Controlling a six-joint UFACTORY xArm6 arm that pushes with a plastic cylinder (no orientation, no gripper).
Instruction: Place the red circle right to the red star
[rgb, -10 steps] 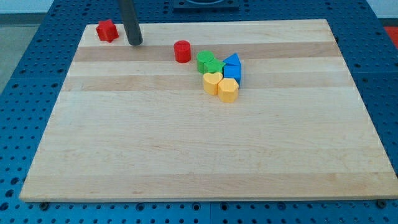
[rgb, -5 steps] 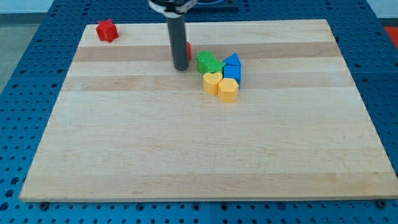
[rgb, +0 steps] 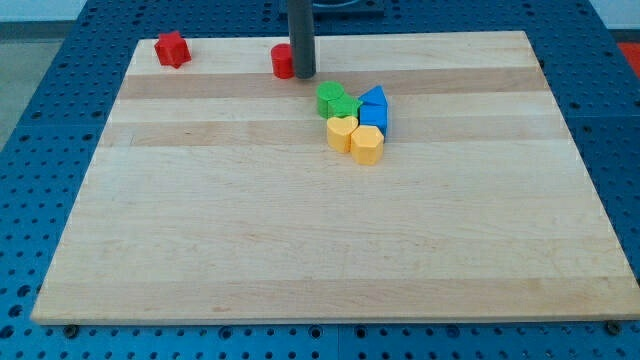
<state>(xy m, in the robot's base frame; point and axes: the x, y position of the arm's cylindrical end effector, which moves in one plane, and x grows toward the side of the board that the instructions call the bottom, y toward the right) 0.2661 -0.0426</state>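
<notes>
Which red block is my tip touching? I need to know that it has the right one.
The red circle, near the board's top middle: my tip sits against its right side. The red star lies apart at the view's top left.

The pale wooden bench (rgb: 300, 230) sits on a blue perforated base (rgb: 60, 120). On it lie a red star block (rgb: 172, 49) at the view's top left, a red circle block (rgb: 282, 61) near the top middle, and a touching cluster: green block (rgb: 335, 101), blue triangular block (rgb: 374, 98), blue block (rgb: 374, 117), yellow heart-like block (rgb: 341, 132), yellow block (rgb: 367, 146).

Circle (rgb: 282, 61) lies right of star (rgb: 172, 49), well apart, near worktop (rgb: 300, 240) top; tip (rgb: 303, 75) touches circle's right.
</notes>
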